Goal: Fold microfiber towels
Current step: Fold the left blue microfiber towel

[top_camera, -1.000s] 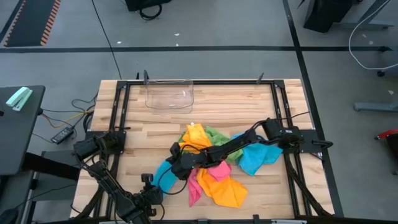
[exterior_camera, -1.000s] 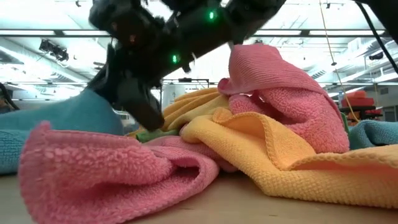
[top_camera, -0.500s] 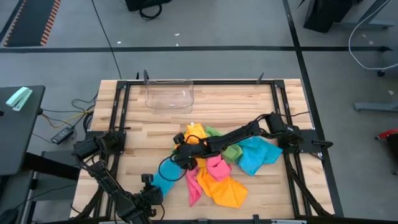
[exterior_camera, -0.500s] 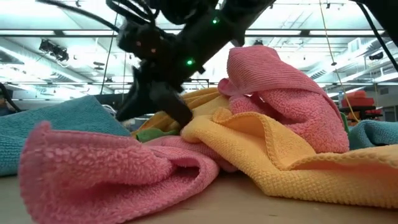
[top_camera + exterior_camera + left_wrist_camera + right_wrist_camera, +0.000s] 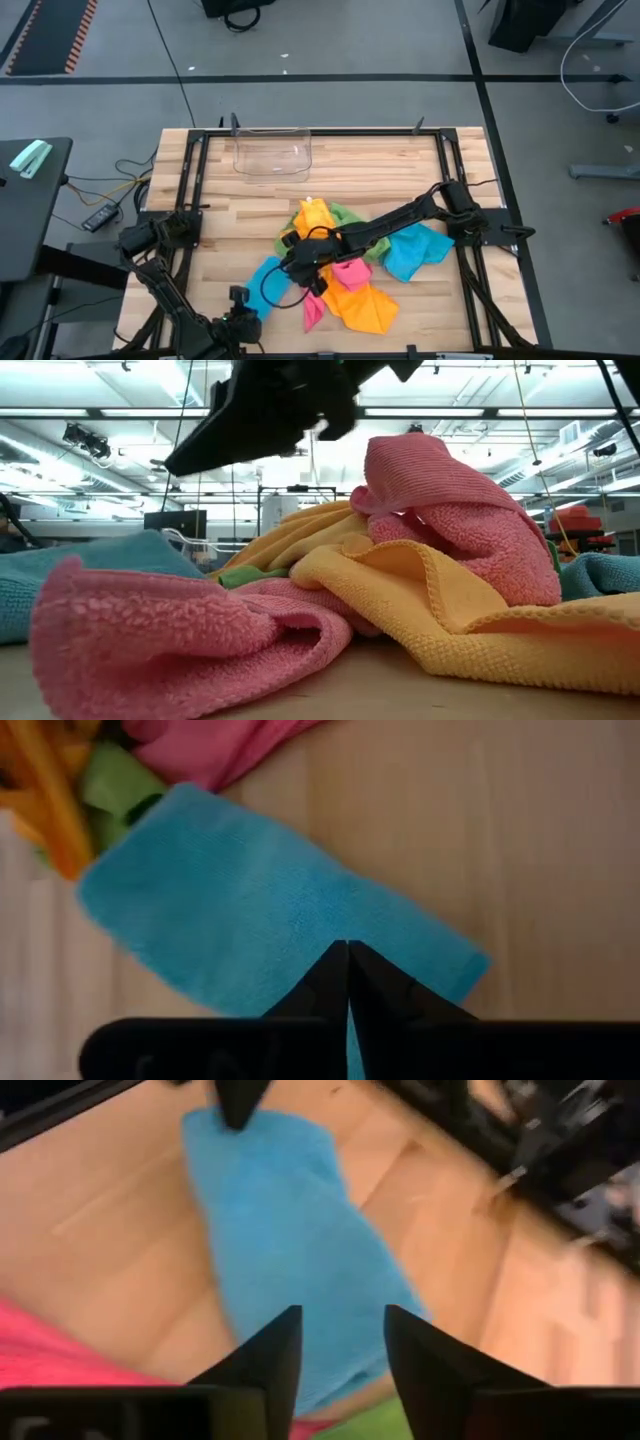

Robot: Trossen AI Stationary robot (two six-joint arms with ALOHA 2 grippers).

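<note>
Several microfiber towels lie in a loose pile (image 5: 345, 260): orange (image 5: 315, 215), green (image 5: 350, 215), pink (image 5: 350, 272), and a blue one (image 5: 415, 248) at the right. Another blue towel (image 5: 265, 282) lies spread flat on the table left of the pile, and it also shows in the left wrist view (image 5: 270, 910) and the right wrist view (image 5: 290, 1240). My right gripper (image 5: 343, 1330) hangs open and empty above it, beside the pile (image 5: 302, 270). My left gripper (image 5: 347, 950) is shut at that towel's near-left end (image 5: 243, 300). My left gripper's shut fingertips (image 5: 238, 1105) are at the spread blue towel's near-left end (image 5: 330, 935), coming at it from the table's near side. Whether they pinch the cloth, only rest on it or stay clear of it, I cannot tell. The towel lies flat on the table.
A clear plastic bin (image 5: 272, 155) stands at the table's far left. Black frame rails (image 5: 195, 190) run along the table's edges. Bare wood shows between the bin and the pile, and along the near edge. In the low view a pink towel (image 5: 180, 630) and an orange one (image 5: 450, 610) fill the foreground.
My right gripper has risen from low beside the pile to well above the towels, shifting a little toward the table's right. The spread blue towel, which stood raised under it, has sunk and lies flatter on the table.
</note>
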